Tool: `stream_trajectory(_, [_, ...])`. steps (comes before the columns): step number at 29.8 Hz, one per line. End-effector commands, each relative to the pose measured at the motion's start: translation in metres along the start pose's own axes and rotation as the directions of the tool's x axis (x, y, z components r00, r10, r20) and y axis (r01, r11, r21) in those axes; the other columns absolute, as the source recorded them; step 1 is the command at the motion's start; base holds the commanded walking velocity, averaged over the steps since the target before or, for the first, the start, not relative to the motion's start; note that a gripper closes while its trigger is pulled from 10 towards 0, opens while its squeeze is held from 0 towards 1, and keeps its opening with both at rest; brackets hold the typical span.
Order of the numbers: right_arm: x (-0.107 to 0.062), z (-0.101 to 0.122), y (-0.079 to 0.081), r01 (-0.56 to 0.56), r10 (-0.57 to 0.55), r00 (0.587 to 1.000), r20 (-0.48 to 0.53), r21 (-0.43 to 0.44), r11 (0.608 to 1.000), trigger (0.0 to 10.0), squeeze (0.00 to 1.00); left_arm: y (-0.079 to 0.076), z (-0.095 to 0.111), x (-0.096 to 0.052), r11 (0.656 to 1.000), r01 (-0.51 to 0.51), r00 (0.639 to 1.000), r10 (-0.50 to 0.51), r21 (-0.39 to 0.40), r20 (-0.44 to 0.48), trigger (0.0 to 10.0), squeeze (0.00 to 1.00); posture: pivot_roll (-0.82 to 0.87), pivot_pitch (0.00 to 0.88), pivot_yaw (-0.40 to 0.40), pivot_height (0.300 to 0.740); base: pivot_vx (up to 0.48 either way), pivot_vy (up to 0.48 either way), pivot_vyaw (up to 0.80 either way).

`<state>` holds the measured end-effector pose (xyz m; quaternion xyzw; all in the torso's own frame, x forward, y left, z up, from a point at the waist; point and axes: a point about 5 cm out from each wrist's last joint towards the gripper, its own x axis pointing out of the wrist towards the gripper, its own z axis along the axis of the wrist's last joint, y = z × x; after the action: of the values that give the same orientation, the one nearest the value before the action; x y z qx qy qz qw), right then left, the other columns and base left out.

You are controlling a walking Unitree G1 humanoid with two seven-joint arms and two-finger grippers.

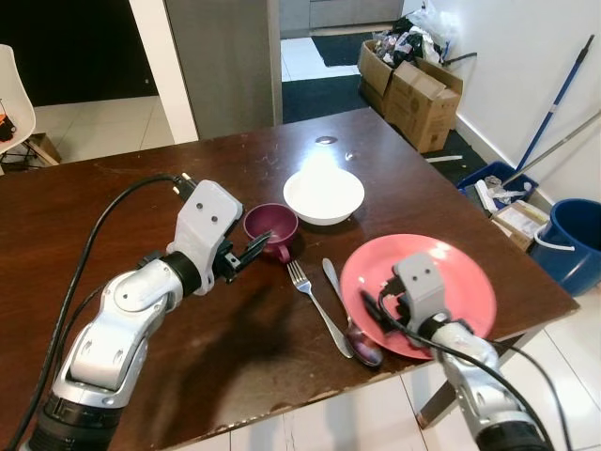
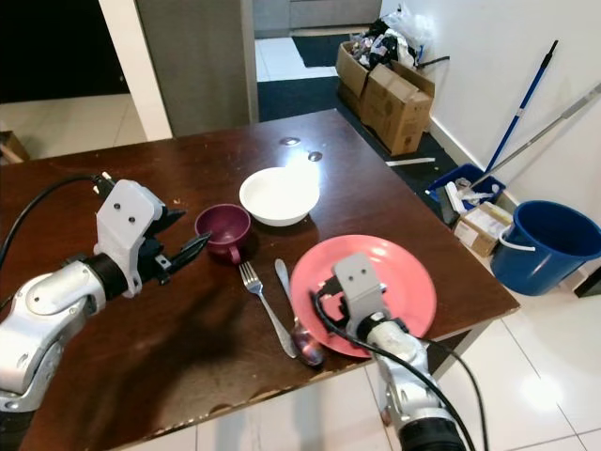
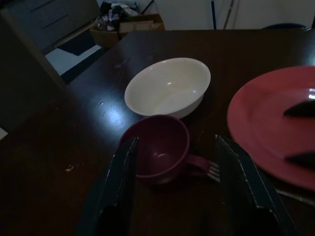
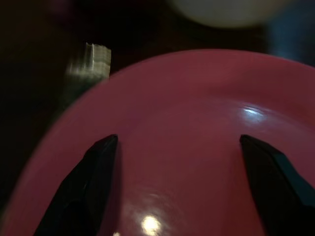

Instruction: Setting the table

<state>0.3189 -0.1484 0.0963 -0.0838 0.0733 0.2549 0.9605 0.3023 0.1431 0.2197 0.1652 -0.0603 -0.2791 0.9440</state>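
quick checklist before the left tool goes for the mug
1. Left tool open: ok.
2. Mug lined up between its fingers: ok.
3. Mug upright, handle toward the fork: ok.
4. Bowl apart from mug: ok, though close.
5. Right tool open over the plate, away from the mug: ok.
6. Mug empty: ok, nothing seen inside.

A dark wooden table [image 1: 113, 197] carries a white bowl [image 1: 323, 194], maroon cup [image 1: 271, 228], fork [image 1: 315, 303], spoon [image 1: 349, 322] and pink plate [image 1: 441, 272].
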Motion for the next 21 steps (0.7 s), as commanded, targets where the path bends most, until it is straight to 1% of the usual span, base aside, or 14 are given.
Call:
stream_trajectory(1, [0.008, -0.005, 0.023, -0.114, 0.116, 0.993, -0.019, 0.077, 0.990, 10.0, 0.00, 0.003, 0.000, -0.005, 1.000, -0.021, 1.000, 0.021, 0.020, -0.014, 10.0, 0.00, 0.05, 0.075, 0.129, 0.740, 0.000, 0.000, 0.00])
stream_trajectory(2, [0.008, -0.005, 0.023, -0.114, 0.116, 0.993, -0.019, 0.077, 0.990, 10.0, 0.00, 0.003, 0.000, -0.005, 1.000, -0.021, 1.000, 0.021, 0.020, -0.014, 10.0, 0.00, 0.05, 0.075, 0.129, 0.740, 0.000, 0.000, 0.00])
stream_trajectory(4, [0.014, 0.001, 0.033, -0.153, 0.153, 0.988, 0.013, 0.101, 0.983, 10.0, 0.00, 0.004, 0.001, -0.007, 0.999, -0.027, 0.999, 0.028, 0.024, -0.017, 10.0, 0.00, 0.05, 0.074, 0.130, 0.740, 0.000, 0.000, 0.00])
stream_trajectory(7, [0.019, 0.004, 0.041, -0.179, 0.177, 0.984, 0.029, 0.108, 0.978, 10.0, 0.00, 0.005, 0.000, -0.008, 0.999, -0.031, 0.999, 0.032, 0.028, -0.021, 10.0, 0.00, 0.05, 0.074, 0.130, 0.740, 0.000, 0.000, 0.00])
stream_trajectory(9, [0.020, 0.005, 0.042, -0.183, 0.180, 0.983, 0.031, 0.107, 0.977, 10.0, 0.00, 0.006, 0.000, -0.008, 0.999, -0.032, 0.999, 0.033, 0.029, -0.022, 10.0, 0.00, 0.05, 0.073, 0.130, 0.740, 0.000, 0.000, 0.00])
stream_trajectory(10, [0.024, 0.008, 0.047, -0.201, 0.198, 0.980, 0.039, 0.111, 0.973, 10.0, 0.00, 0.006, 0.001, -0.009, 0.999, -0.034, 0.999, 0.035, 0.031, -0.022, 10.0, 0.00, 0.06, 0.073, 0.130, 0.740, 0.000, 0.000, 0.00])
stream_trajectory(11, [0.024, 0.008, 0.047, -0.201, 0.198, 0.980, 0.039, 0.111, 0.973, 10.0, 0.00, 0.006, 0.001, -0.009, 0.999, -0.034, 0.999, 0.035, 0.031, -0.022, 10.0, 0.00, 0.06, 0.073, 0.130, 0.740, 0.000, 0.000, 0.00])
stream_trajectory(14, [0.035, 0.014, 0.062, -0.263, 0.257, 0.964, 0.062, 0.122, 0.957, 10.0, 0.00, 0.009, 0.002, -0.010, 0.998, -0.043, 0.999, 0.044, 0.038, -0.025, 10.0, 0.00, 0.06, 0.072, 0.129, 0.740, 0.000, 0.000, 0.00])
stream_trajectory(16, [0.041, 0.019, 0.077, -0.327, 0.319, 0.944, 0.080, 0.130, 0.936, 10.0, 0.00, 0.009, 0.002, -0.011, 0.998, -0.048, 0.998, 0.049, 0.042, -0.029, 10.0, 0.00, 0.07, 0.071, 0.127, 0.740, 0.000, 0.000, 0.00])
stream_trajectory(18, [0.043, 0.022, 0.086, -0.377, 0.367, 0.926, 0.094, 0.137, 0.916, 10.0, 0.00, 0.010, 0.002, -0.012, 0.998, -0.051, 0.998, 0.052, 0.042, -0.032, 10.0, 0.00, 0.07, 0.071, 0.126, 0.740, 0.000, 0.000, 0.00])
stream_trajectory(20, [0.046, 0.025, 0.101, -0.438, 0.426, 0.898, 0.108, 0.137, 0.889, 10.0, 0.00, 0.010, 0.003, -0.013, 0.998, -0.053, 0.998, 0.054, 0.042, -0.031, 10.0, 0.00, 0.07, 0.072, 0.124, 0.740, 0.000, 0.000, 0.00])
stream_trajectory(21, [0.046, 0.025, 0.101, -0.438, 0.426, 0.898, 0.108, 0.137, 0.889, 10.0, 0.00, 0.010, 0.003, -0.013, 0.998, -0.053, 0.998, 0.054, 0.042, -0.031, 10.0, 0.00, 0.07, 0.072, 0.124, 0.740, 0.000, 0.000, 0.00])
